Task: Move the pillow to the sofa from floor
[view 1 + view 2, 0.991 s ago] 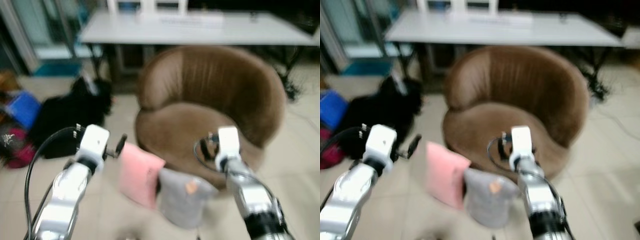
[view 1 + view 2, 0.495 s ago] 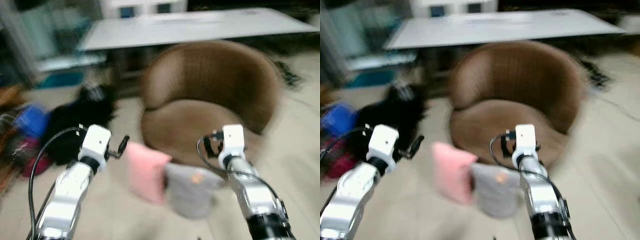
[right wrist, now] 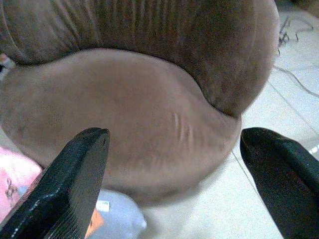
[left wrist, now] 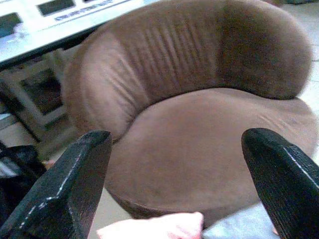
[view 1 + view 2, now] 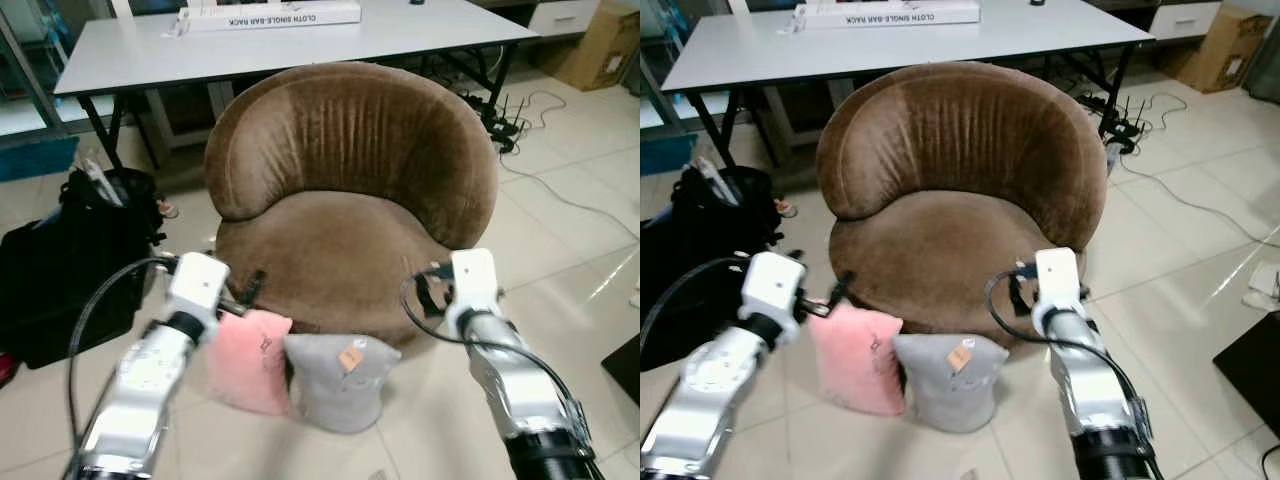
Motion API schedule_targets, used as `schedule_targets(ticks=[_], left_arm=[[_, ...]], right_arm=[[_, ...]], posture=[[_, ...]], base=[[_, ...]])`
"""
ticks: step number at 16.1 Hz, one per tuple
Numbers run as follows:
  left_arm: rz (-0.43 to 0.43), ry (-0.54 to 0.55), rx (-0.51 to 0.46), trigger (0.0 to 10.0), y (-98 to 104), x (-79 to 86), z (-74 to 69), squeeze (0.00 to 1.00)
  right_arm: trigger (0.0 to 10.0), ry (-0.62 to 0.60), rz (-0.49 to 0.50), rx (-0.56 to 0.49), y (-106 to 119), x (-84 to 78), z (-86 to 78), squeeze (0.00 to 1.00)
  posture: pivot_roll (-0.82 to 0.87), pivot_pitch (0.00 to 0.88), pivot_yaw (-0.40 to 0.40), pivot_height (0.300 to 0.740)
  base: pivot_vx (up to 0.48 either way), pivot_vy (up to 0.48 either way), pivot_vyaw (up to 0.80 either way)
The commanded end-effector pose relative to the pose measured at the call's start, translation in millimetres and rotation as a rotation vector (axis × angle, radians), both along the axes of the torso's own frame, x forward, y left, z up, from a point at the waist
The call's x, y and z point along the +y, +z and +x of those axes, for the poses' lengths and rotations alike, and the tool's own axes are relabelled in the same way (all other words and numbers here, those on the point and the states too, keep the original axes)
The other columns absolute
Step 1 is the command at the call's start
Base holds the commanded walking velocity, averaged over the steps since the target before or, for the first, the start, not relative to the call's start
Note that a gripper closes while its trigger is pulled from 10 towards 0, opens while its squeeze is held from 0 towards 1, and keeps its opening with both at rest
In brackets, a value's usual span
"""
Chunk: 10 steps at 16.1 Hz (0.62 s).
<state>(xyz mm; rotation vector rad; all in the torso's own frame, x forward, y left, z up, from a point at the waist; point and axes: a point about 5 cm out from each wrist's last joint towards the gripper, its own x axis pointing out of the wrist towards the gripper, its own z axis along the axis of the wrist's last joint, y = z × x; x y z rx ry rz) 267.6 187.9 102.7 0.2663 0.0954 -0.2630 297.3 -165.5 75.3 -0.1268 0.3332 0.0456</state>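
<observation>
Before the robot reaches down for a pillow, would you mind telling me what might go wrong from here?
1. The pink pillow and grey pillow lean against each other on the floor, so grasping one may drag or topple the other.
2. Both pillows sit tight against the brown sofa base, so the open left gripper or right gripper might catch the upholstery.
3. A black bag lies close by the robot's left and could snag the arm.

Tiled floor (image 5: 560,250), brown sofa (image 5: 350,200), pink pillow (image 5: 250,360), grey pillow (image 5: 335,385)
</observation>
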Motion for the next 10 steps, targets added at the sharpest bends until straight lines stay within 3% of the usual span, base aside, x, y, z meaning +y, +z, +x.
schedule_targets(ticks=[1, 4, 5, 7, 10], left_arm=[[0.002, 0.005, 0.001, 10.0, -2, 0.0, -0.9, 0.0], [0.002, -0.004, 0.001, 10.0, 1, 0.7, -3.7, 0.0], [0.005, -0.005, 0.002, 10.0, 1, 1.2, -3.3, 0.0], [0.005, -0.008, -0.003, 10.0, 3, 1.2, -2.5, 0.0], [0.005, -0.014, -0.004, 10.0, 4, 0.3, -1.5, 0.0]], right_arm=[[10.0, -0.007, -0.004, 0.025, -4, -1.7, -2.1, 0.0], [10.0, -0.013, 0.047, 0.027, -5, 7.5, -2.3, 0.0], [10.0, -0.01, 0.054, 0.027, -4, 8.9, -1.9, 0.0], [10.0, -0.004, 0.04, 0.024, -4, 8.7, -0.4, 0.0], [10.0, -0.007, 0.028, 0.02, -3, 7.7, 0.9, 0.0]], posture=[[-0.02, 0.0, -0.005, 0.74], [0.02, 0.0, 0.0, 0.74], [0.02, 0.0, 0.004, 0.74], [0.02, 0.0, 0.005, 0.74], [0.02, 0.0, 0.008, 0.74]], base=[[0.315, 0.0, 0.0], [0.345, 0.0, 0.0], [0.386, 0.0, -0.79], [0.388, 0.0, -0.66], [0.39, 0.0, 0.0]])
